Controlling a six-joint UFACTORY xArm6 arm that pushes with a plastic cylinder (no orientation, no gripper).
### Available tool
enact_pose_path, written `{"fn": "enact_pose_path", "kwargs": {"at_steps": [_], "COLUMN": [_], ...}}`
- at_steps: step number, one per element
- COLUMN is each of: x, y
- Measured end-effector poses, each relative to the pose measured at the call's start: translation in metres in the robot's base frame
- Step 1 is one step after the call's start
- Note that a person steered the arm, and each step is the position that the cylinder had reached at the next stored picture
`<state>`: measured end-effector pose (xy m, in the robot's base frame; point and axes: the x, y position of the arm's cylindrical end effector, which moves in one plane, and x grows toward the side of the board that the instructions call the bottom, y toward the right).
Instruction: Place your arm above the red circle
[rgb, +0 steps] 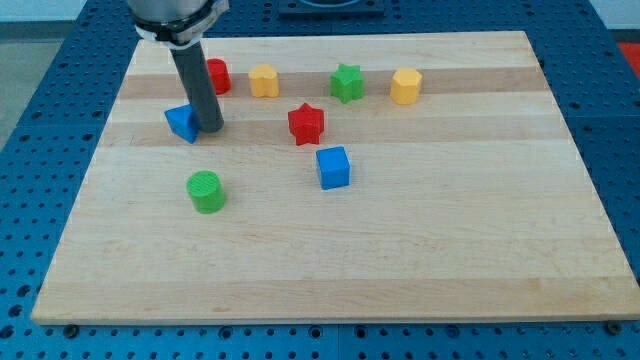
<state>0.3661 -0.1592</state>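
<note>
Camera view, read from the view's bottom upward. The wooden worktop (420, 260) lies on a blue perforated base (30, 200). Nearest the view's bottom stands a green cylinder (206, 191), left of centre. Above it and to its right sits a blue cube (333, 167). Next comes a red star (306, 123), near the middle of the worktop.

At the same depth, toward the view's left, a blue block (181, 122) of unclear shape lies just beside the dark rod. My tip (211, 129) rests at this block's right edge, apparently touching it. The arm carries no end effector that could be released or clenched; the rod grasps nothing.

The farthest row runs along the view's top. From left to right it holds the red circle (218, 76), a yellow block (264, 80), a green star (347, 82) and a yellow hexagonal block (405, 86). The red circle is partly hidden behind the rod's shaft. It sits above my tip in the view, apart from it, with the blue block below and to its left.
</note>
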Motion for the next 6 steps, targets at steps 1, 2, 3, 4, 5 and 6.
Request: {"fn": "enact_pose_path", "kwargs": {"at_steps": [1,2,3,4,5,6], "x": [-0.027,-0.039,-0.04,-0.04,-0.046,-0.077], "y": [0.0,0.0,-0.003,-0.032,-0.047,-0.053]}}
